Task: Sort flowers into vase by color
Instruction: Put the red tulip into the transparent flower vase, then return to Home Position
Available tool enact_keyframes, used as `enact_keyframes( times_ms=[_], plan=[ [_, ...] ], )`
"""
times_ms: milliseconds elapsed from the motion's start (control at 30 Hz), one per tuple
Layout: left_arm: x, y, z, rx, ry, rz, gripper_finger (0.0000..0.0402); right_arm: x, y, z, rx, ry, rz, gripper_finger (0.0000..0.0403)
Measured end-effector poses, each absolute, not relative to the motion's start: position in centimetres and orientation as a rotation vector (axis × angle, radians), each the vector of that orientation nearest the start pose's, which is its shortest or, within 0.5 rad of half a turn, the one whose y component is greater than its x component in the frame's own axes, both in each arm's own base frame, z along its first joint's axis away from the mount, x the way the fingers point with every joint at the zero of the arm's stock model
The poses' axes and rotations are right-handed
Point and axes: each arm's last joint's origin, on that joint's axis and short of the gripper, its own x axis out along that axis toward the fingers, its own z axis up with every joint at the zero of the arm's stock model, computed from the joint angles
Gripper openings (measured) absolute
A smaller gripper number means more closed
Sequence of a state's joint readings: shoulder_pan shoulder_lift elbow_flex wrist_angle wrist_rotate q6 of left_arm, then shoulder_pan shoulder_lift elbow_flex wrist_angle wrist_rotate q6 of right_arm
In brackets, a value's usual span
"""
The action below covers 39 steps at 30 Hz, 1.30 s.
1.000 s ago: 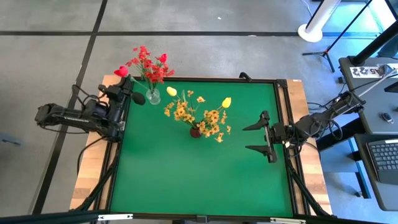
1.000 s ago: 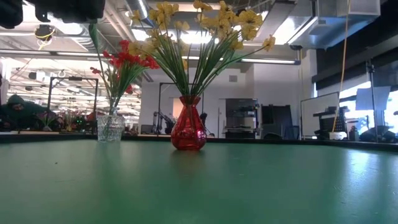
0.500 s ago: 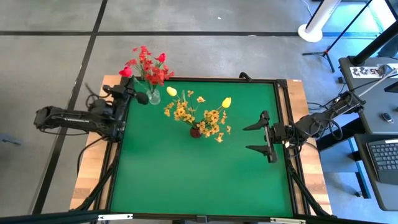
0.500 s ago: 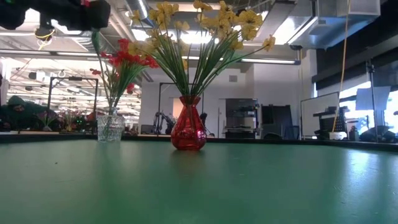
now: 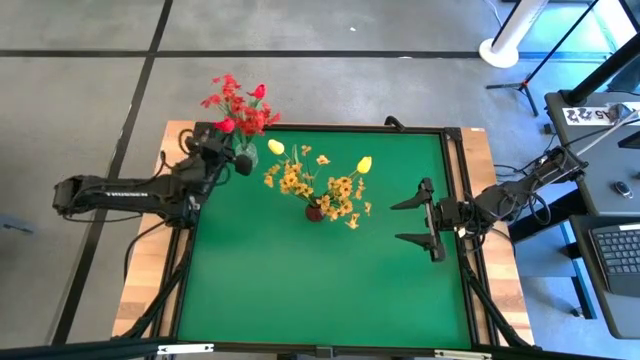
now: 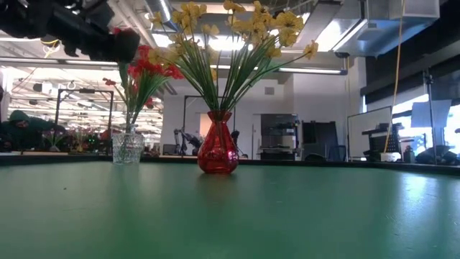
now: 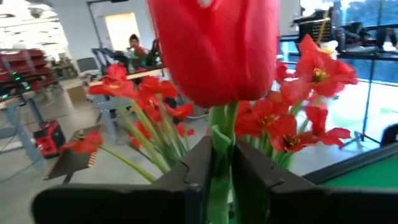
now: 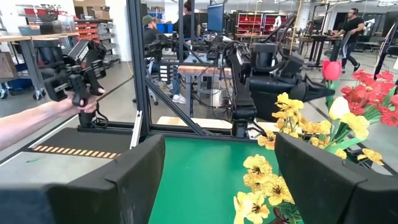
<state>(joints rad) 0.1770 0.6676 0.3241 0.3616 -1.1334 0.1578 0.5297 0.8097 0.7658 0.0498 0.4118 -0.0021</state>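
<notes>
High view: my left gripper (image 5: 222, 133) hung beside the clear vase (image 5: 245, 155) of red flowers (image 5: 240, 105); my right gripper (image 5: 418, 220) waited, fingers spread, right of the yellow flowers (image 5: 320, 185).
Low view: red vase (image 6: 217, 152) at centre.
Left wrist view: my fingers (image 7: 186, 174) clenched the red tulip (image 7: 214, 46) by its stem, the bloom above them.

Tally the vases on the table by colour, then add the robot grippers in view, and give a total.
Clear glass vase: 1, holding red flowers
Red vase: 1, holding yellow flowers
Grippers: 2, the left gripper shut on a red tulip, the right gripper open
Total: 4
</notes>
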Motion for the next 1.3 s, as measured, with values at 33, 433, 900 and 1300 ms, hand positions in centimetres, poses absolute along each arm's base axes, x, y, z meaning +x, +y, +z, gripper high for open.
enact_keyframes(
  times_ms=[33,433,900,1300],
  plan=[
    [13.8,5.1,24.1,0.129,0.093,1.299,0.0059,16.1,8.1,34.4,0.001,-0.006,0.118,0.0301],
    [13.9,5.0,23.7,0.137,0.128,1.325,0.0201,16.1,7.9,34.4,0.0,-0.006,0.068,0.0301],
    [13.0,1.8,24.5,0.099,0.091,1.489,0.0283,16.1,7.8,34.4,-0.006,-0.005,0.013,0.0301],
    [12.9,-2.0,24.5,-0.037,-0.025,1.191,0.0283,16.1,7.8,34.4,-0.005,-0.005,0.008,0.0301]
  ],
)
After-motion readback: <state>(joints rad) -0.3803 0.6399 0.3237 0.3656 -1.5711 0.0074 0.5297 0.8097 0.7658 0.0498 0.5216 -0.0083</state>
